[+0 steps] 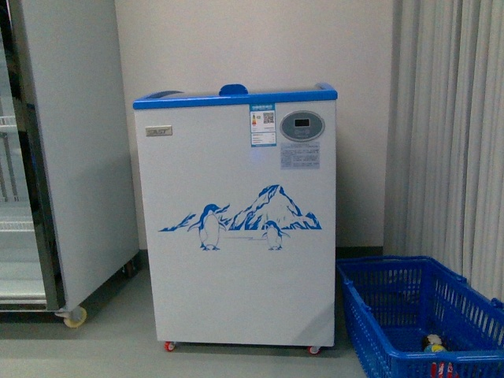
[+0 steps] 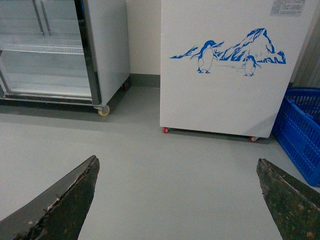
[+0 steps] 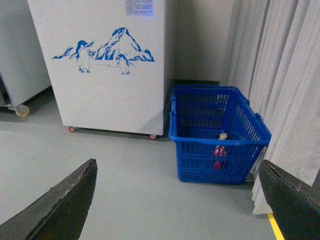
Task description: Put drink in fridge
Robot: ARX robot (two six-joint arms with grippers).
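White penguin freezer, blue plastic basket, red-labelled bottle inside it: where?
White penguin freezer (image 1: 236, 291): front view, front panel.
Blue plastic basket (image 3: 200, 161): right wrist view, near wall.
Red-labelled bottle (image 3: 222, 136): right wrist view, top end.

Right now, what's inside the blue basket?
One drink sits in the blue basket, its top poking above the mesh. The near wall hides most of the floor, so there could be more.

White fridge with blue rim and blue penguin-and-mountain print; blue mesh basket; grey floor.

The left claw gapes wide, its two dark fingers well apart. The right claw gapes just as wide, both claws angled downward.
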